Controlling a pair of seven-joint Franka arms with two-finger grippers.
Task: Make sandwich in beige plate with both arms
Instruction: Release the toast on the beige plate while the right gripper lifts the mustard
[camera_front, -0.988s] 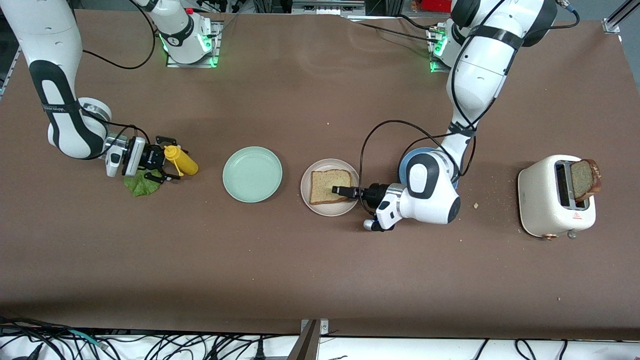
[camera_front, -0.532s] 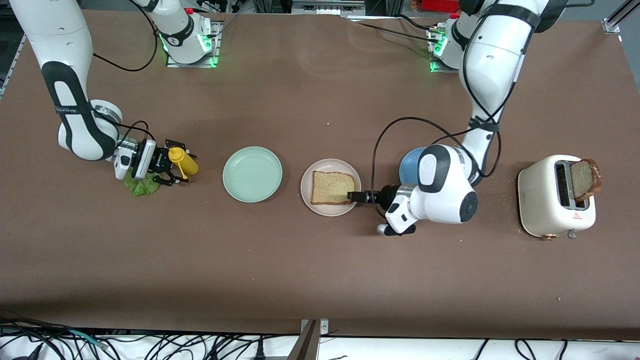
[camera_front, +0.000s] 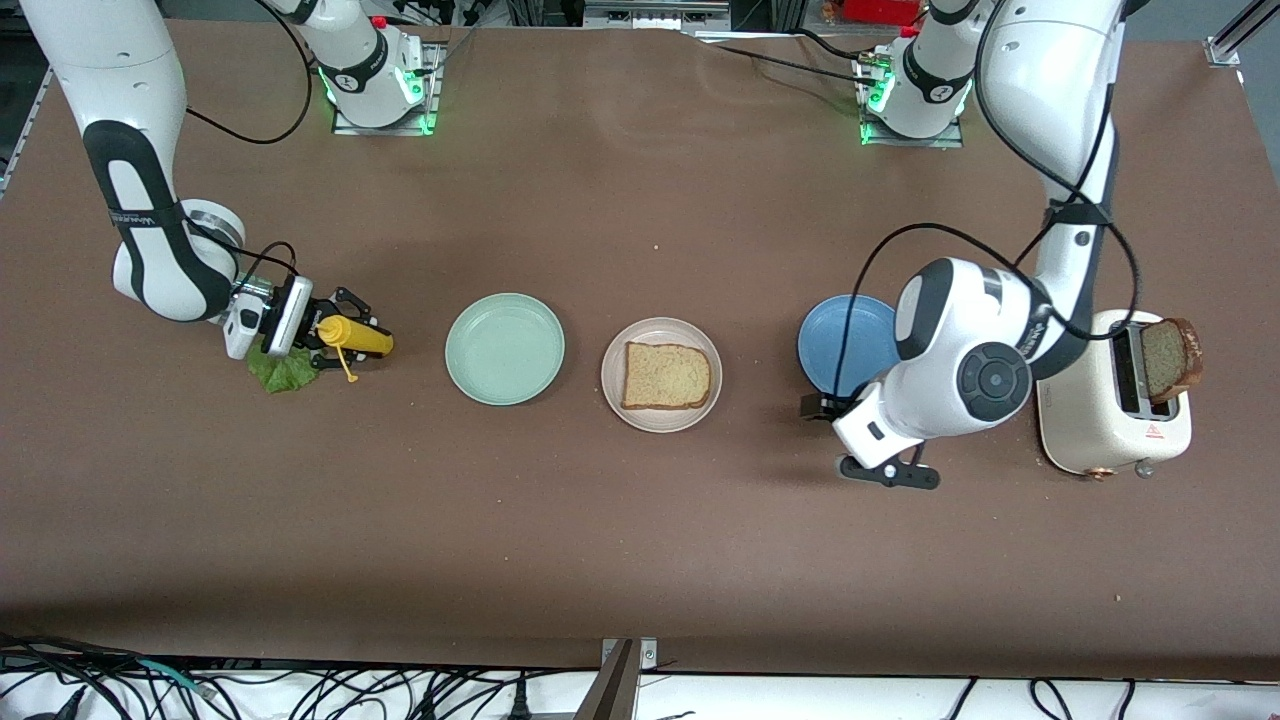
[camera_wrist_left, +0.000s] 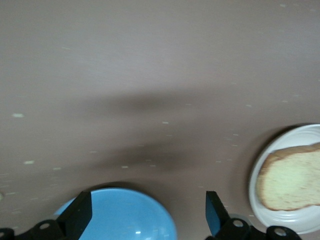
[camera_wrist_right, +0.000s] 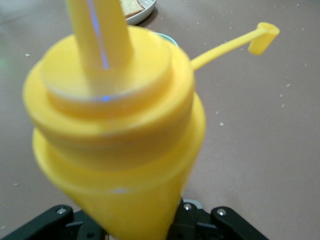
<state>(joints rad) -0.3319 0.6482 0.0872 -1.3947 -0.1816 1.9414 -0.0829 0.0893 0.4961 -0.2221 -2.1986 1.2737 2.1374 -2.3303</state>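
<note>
Change at plate: left gripper (camera_front: 815, 406) pulled clear of the beige plate (camera_front: 661, 428), leaving one bread slice (camera_front: 666, 376) flat in its middle.
Change at bottle: right gripper (camera_front: 335, 330) closed in around the yellow squeeze bottle (camera_front: 360, 339), now lying sideways in the grip with its cap strap dangling.
Meaning for task: bottom layer placed; lettuce and top slice not yet added, so roughly a third done by my reckoning.
Left arm pose: elbow high, wrist bent low, reaching from its base down past the toaster (camera_front: 1090, 400); hand over the table at 5 o'clock of the blue plate (camera_front: 840, 335) and about 3 o'clock of the beige plate.
Left hand state: fingers spread wide, nothing between them, as seen in the left wrist view.
Right arm pose: forearm dropped steeply, wrist turned level, hand low at 9 o'clock of the mint green plate (camera_front: 505, 348).
Right hand state: clamped on the yellow squeeze bottle, which fills the right wrist view.
Lettuce leaf (camera_front: 280, 372): on the table at 7 o'clock of the bottle, partly under the right wrist.
Second slice (camera_front: 1168, 358): standing in the toaster slot.
Likely next: toaster slice for the left gripper, judging by its heading.
</note>
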